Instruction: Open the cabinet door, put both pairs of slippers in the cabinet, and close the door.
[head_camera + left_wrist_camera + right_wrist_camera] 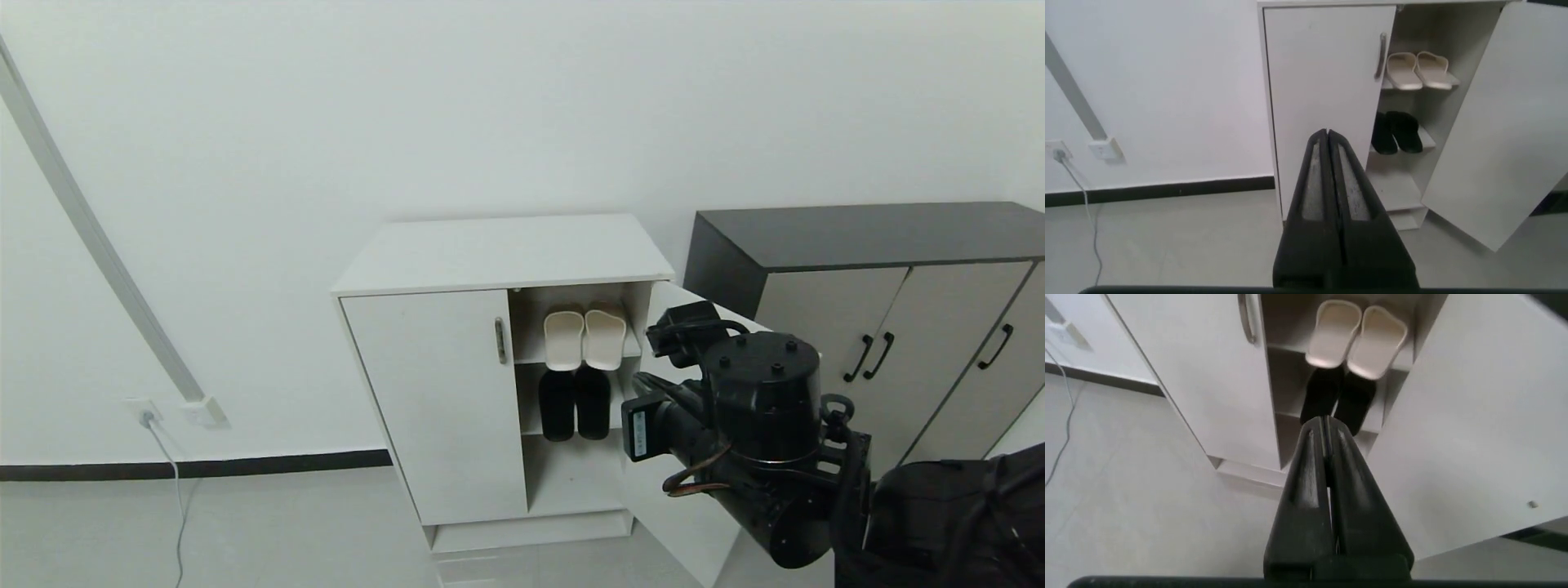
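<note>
The white cabinet (500,251) stands on the floor (245,531) against the wall. Its left door (433,400) is closed, and a vertical metal handle (500,340) sits at the inner edge of this door. Its right door (682,523) is swung wide open towards us.

Both pairs of slippers are inside the cabinet, behind the open side. The cream slippers (584,337) lie side by side on the upper shelf, touching each other, and their ends reach over the front edge of the shelf. The black slippers (575,402) lie side by side on the shelf just below them, also reaching over its front edge.

In the left wrist view we see the left pincer (1327,135) with its two fingers pressed together and nothing between them. It hangs in front of the closed left door and well apart from it.

In the right wrist view the right pincer (1328,420) is closed in the same way and grips nothing. It points at the opening of the cabinet, near the inner face of the open right door, but we cannot tell whether it touches the door. In the head view the right arm (759,408) is just in front of this door.

To the right of the white cabinet stands a dark cabinet (882,237) with grey doors. On the wall to the left there is a wall socket (143,408), and a cable (180,506) hangs from it to the floor.
</note>
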Tool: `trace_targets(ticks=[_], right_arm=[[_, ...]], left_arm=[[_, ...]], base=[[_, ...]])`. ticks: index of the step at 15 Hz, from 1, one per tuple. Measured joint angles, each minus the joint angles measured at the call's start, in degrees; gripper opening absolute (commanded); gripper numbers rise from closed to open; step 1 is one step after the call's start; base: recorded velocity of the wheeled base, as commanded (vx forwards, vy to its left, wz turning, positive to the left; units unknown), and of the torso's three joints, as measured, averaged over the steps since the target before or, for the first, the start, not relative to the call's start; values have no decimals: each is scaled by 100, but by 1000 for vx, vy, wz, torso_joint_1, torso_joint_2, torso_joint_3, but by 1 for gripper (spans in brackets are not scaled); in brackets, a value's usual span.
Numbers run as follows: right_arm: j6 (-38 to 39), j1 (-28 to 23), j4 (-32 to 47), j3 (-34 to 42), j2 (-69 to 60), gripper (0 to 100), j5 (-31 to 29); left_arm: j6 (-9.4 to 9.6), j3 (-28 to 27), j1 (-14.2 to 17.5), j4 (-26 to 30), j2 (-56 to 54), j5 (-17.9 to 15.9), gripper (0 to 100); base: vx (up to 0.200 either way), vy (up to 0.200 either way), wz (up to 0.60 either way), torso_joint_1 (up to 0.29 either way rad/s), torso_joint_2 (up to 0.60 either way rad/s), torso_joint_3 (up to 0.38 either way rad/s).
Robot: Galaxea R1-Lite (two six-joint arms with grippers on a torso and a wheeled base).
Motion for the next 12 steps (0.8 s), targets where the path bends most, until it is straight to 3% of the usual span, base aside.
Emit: trace_targets(ticks=[6, 12], right_arm=[[-57, -7, -176, 102, -4, 0, 90], [-178, -2, -347, 185, -4, 0, 178]], left_arm=[[-2, 1, -2, 2, 0, 0, 0], [7, 4, -6, 5, 0, 2, 0]], base=[[0, 0, 0, 34, -69, -39], [0, 0, -600, 6, 0, 1]])
